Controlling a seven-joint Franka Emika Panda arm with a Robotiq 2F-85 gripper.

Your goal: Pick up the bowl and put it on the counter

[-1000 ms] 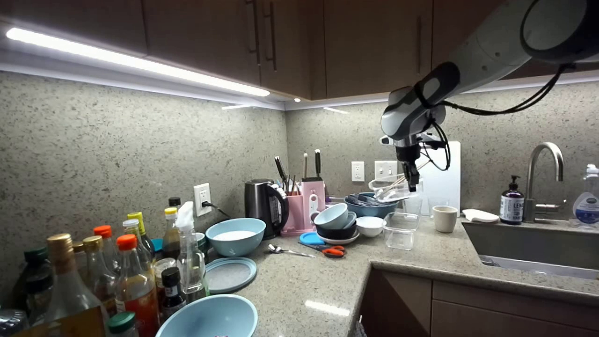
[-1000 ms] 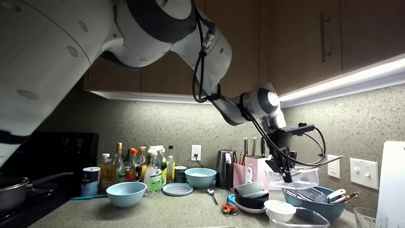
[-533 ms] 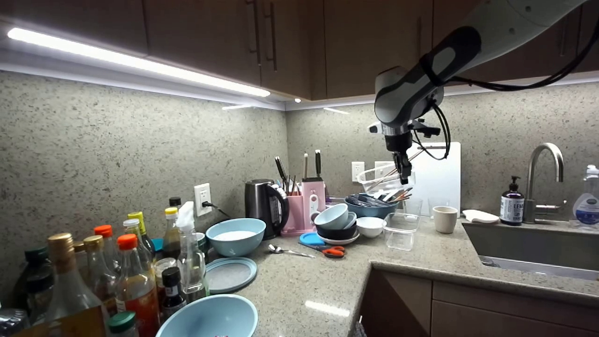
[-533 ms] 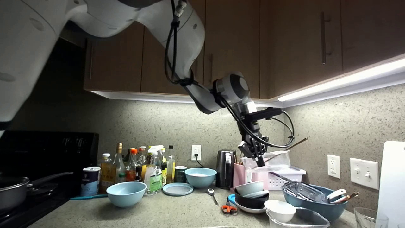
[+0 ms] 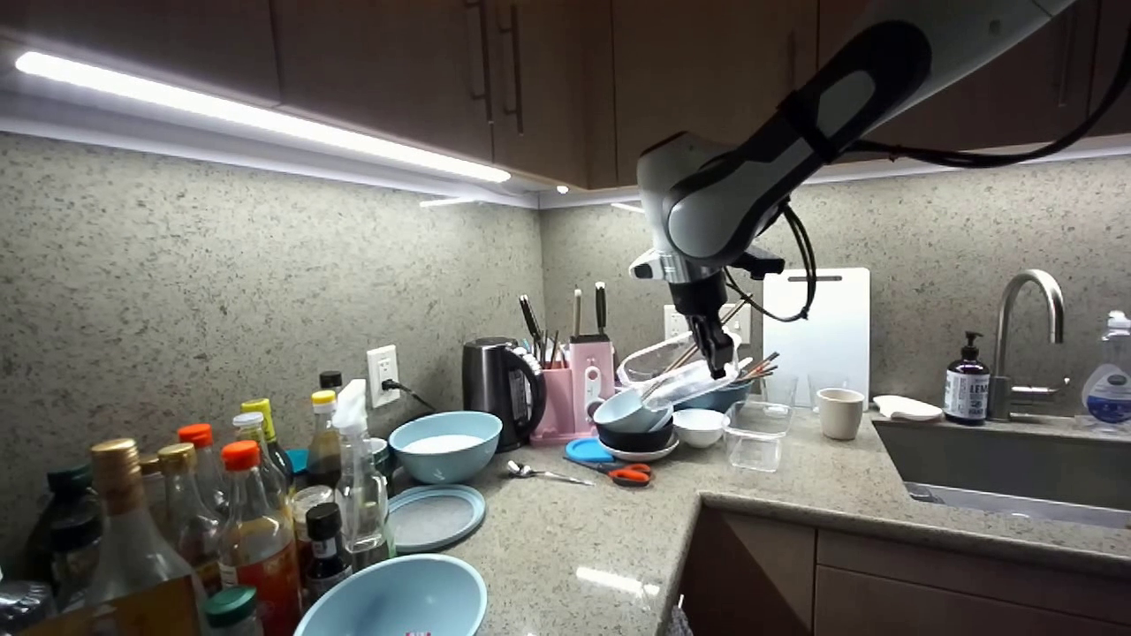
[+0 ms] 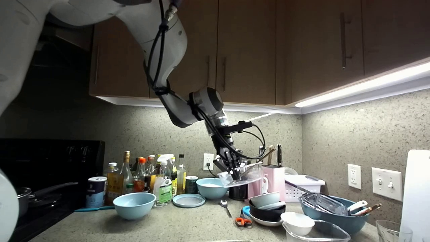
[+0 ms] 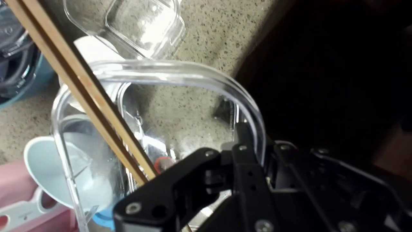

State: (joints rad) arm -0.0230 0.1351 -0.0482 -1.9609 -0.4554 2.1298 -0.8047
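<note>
I've swung the clear container (image 7: 167, 74) away from the white board (image 5: 831, 353) and toward the kettle (image 5: 488, 397) in the last second. My gripper (image 6: 235, 174) is pinching its rim; it hangs tilted above the counter (image 6: 188, 225), two chopsticks (image 7: 105, 110) slanting out of it.

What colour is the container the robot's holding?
None: the container is see-through, shown best in the wrist view.

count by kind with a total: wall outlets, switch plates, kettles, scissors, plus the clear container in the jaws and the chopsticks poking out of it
Wall outlets: 2
Switch plates: 1
Kettles: 1
Scissors: 1
Clear container: 1
Chopsticks: 2
Total: 8
</note>
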